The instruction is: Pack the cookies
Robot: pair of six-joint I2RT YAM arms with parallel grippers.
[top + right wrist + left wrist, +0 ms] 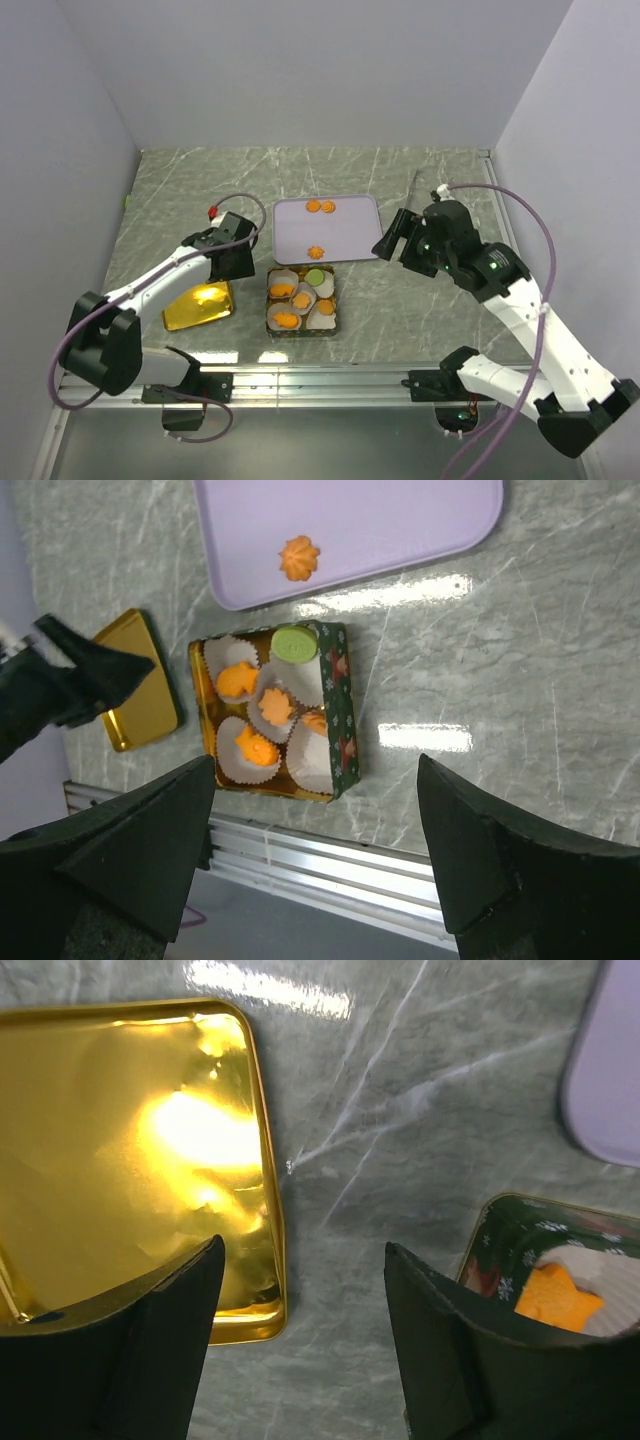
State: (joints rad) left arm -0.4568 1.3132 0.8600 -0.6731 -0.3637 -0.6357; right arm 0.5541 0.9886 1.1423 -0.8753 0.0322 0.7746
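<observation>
The green tin (341, 715) holds white paper cups (310, 767) with what look like five cookies (252, 747): four orange, one partly hidden, and one light green. The lavender tray (350, 230) carries three more orange ones. A gold lid (120, 1140) lies beside the tin. The left claw (302, 1250) and right claw (315, 762) both gape wide, empty.

Narrow table (420, 300) gap between gold lid (200, 306) and tin (341, 715), left gripper (302, 1248) over it, lavender tray (345, 235) beyond, open room right of tin.
</observation>
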